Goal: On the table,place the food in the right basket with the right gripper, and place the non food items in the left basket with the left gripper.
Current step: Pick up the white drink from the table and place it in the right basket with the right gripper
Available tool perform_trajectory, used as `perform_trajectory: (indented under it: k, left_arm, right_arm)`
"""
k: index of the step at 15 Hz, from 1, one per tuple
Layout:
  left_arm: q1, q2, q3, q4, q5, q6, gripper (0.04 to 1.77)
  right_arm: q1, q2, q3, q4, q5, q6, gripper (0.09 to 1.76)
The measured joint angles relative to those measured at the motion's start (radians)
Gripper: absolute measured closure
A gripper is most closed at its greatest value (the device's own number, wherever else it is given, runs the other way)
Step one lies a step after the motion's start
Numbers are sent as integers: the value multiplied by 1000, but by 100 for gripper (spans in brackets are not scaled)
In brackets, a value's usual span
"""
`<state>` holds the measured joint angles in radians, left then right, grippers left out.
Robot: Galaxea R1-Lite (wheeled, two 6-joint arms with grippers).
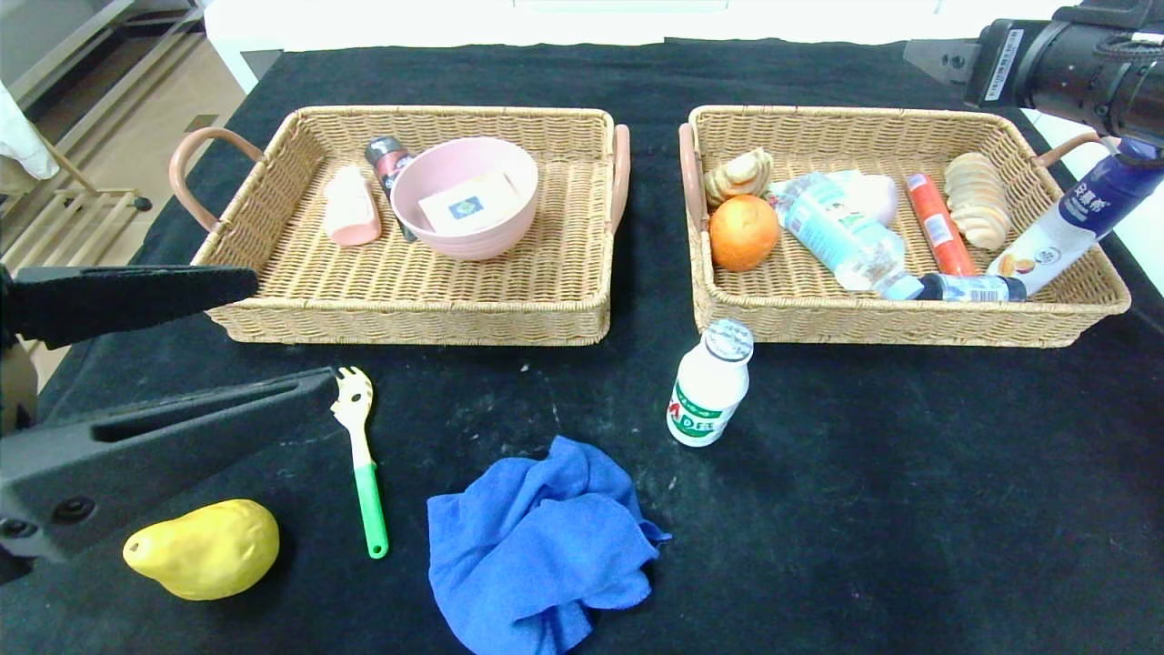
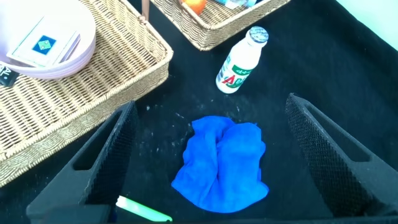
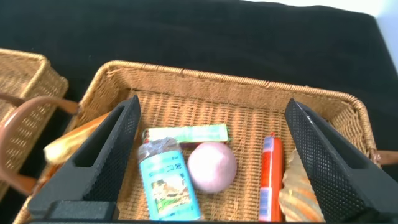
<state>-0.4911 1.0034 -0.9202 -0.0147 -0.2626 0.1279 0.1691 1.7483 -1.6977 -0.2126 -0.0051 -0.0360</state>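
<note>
My left gripper (image 1: 296, 332) is open and empty, low over the table's (image 1: 909, 473) front left. In the left wrist view (image 2: 210, 104) its fingers straddle the blue cloth (image 2: 221, 165). The yellow pear (image 1: 205, 549) lies at the front left. The small green-labelled bottle (image 1: 709, 382) stands in front of the right basket (image 1: 909, 323). My right gripper (image 1: 941, 59) is open and empty above that basket (image 3: 212, 106). The clear water bottle (image 1: 846, 236) lies in the basket. The white bottle with a dark-blue cap (image 1: 1064, 227) leans on its right rim.
A green-handled fork (image 1: 364, 464) and the blue cloth (image 1: 536, 546) lie on the table in front. The left basket (image 1: 409, 309) holds a pink bowl (image 1: 466, 196) and small items. The right basket also holds an orange (image 1: 743, 232), a red sausage (image 1: 941, 223) and bread.
</note>
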Motion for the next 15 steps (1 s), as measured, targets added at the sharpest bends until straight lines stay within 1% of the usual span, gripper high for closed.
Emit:
perform_trajectory:
  k: [5,10,12,15]
  left_arm:
    - [0,0,0,3,-1,0,9]
    - [0,0,0,4,-1,0,9]
    - [0,0,0,4,-1,0,9]
    - [0,0,0,4,-1,0,9]
  right_arm:
    - [8,-84,118,0,78,0,15]
    - [34,-189,270,0,172,0,15]
    - [62,-233,334,-1,206,0,15]
    - [123,-280,393,-7,212,-1,15]
